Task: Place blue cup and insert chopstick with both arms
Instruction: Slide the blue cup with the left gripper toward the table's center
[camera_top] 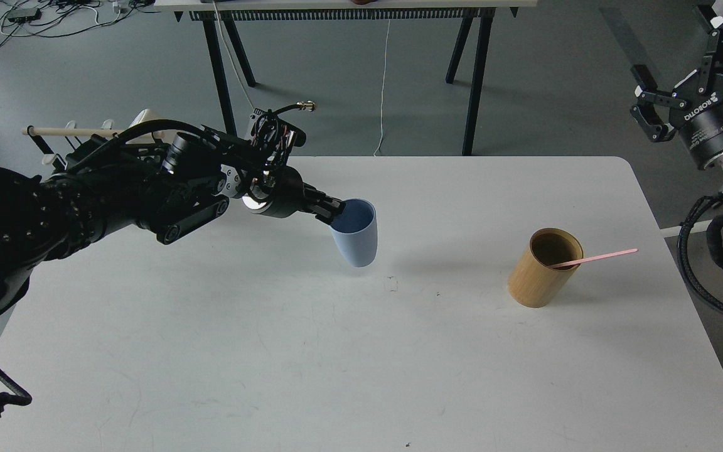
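Observation:
My left gripper (331, 211) is shut on the rim of the blue cup (355, 235) and holds it nearly upright just above the middle of the white table (311, 351). A pink chopstick (597, 257) leans out of the tan wooden holder (540, 270) at the right of the table, its free end pointing right. My right gripper (681, 63) is open and empty, raised beyond the table's far right corner, well above and right of the holder.
A black wire mug rack with a pale wooden rod (73, 132) stands at the far left, mostly hidden behind my left arm. A second table's black legs (474, 75) stand behind the table. Cables hang off the second table.

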Robot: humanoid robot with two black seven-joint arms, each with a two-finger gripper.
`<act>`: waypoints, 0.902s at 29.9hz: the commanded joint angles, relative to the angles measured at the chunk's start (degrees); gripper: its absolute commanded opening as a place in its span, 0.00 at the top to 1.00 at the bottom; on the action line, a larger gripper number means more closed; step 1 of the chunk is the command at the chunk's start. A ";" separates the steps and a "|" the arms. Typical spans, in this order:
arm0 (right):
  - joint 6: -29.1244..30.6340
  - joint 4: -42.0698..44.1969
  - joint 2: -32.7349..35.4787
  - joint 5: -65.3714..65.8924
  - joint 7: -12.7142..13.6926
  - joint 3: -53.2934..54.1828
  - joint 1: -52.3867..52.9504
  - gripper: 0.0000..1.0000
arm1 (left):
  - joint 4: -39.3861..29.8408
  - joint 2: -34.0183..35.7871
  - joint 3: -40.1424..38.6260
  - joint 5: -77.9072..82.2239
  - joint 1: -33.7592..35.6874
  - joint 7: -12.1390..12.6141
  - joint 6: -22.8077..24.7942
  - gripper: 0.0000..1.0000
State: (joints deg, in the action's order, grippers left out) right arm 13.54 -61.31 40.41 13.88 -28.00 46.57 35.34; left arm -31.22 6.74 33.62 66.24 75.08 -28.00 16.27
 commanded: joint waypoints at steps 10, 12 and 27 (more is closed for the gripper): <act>0.09 1.28 -0.69 0.01 0.00 -0.60 -0.36 0.01 | -1.92 -2.95 -0.22 0.12 -1.16 0.00 -2.99 0.98; 0.18 1.37 -0.69 0.01 0.00 -0.60 -0.36 0.01 | -1.65 -4.01 -0.13 0.12 -1.16 0.00 -4.31 0.98; 0.26 1.81 -0.69 0.01 0.00 -0.95 -0.18 0.01 | -1.30 -4.02 -0.13 0.38 -2.92 0.00 -5.55 0.92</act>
State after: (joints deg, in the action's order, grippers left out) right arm 13.81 -59.50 39.81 13.89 -28.00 45.61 35.07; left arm -32.28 2.60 33.56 66.51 72.46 -28.00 10.77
